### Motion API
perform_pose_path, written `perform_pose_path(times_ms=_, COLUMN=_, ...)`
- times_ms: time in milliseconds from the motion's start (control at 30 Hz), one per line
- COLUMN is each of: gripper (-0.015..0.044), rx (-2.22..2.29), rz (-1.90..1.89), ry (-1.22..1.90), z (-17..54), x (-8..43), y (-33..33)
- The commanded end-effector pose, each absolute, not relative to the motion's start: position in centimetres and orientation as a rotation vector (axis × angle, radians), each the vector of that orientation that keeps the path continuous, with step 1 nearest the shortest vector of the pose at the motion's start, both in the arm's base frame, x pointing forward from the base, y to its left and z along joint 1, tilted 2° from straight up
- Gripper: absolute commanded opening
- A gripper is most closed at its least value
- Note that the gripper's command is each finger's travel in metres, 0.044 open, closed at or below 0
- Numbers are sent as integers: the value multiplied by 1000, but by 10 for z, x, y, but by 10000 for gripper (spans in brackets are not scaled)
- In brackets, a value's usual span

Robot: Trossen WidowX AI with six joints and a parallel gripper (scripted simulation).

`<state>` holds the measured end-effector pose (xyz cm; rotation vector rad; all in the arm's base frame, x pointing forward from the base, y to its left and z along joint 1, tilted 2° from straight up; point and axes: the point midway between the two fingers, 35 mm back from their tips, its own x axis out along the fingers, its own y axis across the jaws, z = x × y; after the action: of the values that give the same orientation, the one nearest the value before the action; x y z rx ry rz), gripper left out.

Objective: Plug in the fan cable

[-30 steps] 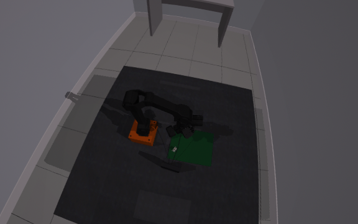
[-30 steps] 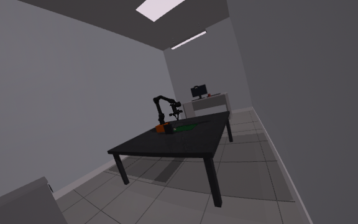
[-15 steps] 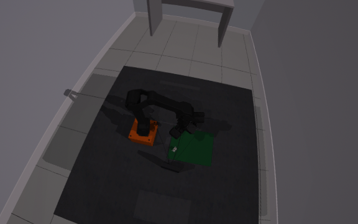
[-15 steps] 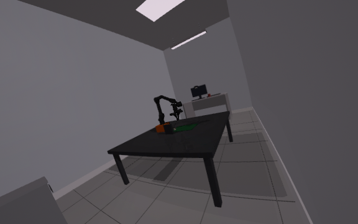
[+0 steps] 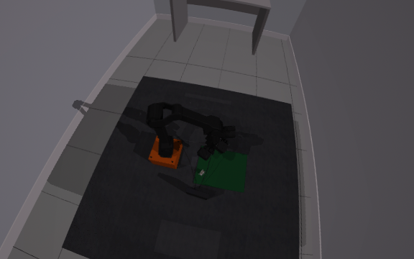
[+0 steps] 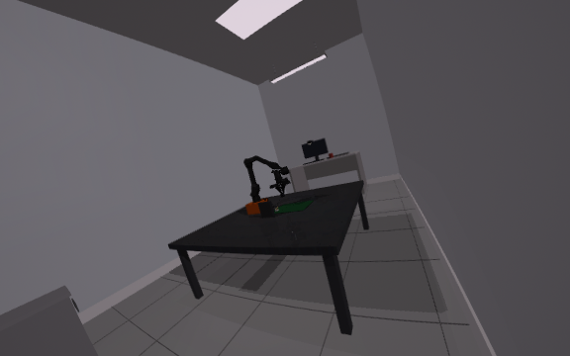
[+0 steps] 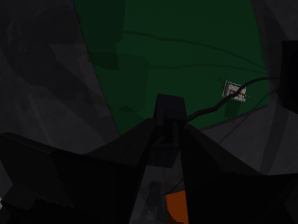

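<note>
My gripper [image 5: 213,150] [image 6: 282,194] [image 7: 168,127] is shut on the dark fan plug [image 7: 170,106], held above the board's near edge in the wrist view. The black cable [image 7: 215,108] runs from the plug to the right, passing across the view of the header. The green board [image 5: 228,174] [image 6: 296,207] [image 7: 185,50] lies flat on the table. The small pale four-pin header [image 5: 201,173] [image 7: 234,88] stands near a board corner, right of the plug and apart from it in the wrist view. The plug's lower end is hard to make out in the dark picture.
The orange arm base [image 5: 167,161] [image 6: 252,208] [image 7: 176,206] stands beside the board. A dark block [image 7: 290,77] is at the right edge of the wrist view, where the cable leads. All stand on the black table [image 5: 128,216] [image 6: 245,234]. A desk [image 6: 334,167] is behind.
</note>
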<state>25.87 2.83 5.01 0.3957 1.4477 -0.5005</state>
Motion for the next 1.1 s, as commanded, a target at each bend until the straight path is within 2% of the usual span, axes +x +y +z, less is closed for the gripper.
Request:
perform_pose_path(times_ms=0, gripper=0, rx=356, rz=-534, ry=1424, z=40, x=256, y=28)
perform_pose_path(times_ms=1067, gripper=0, rx=136, rz=-654, ry=1089, z=9, x=258, y=33)
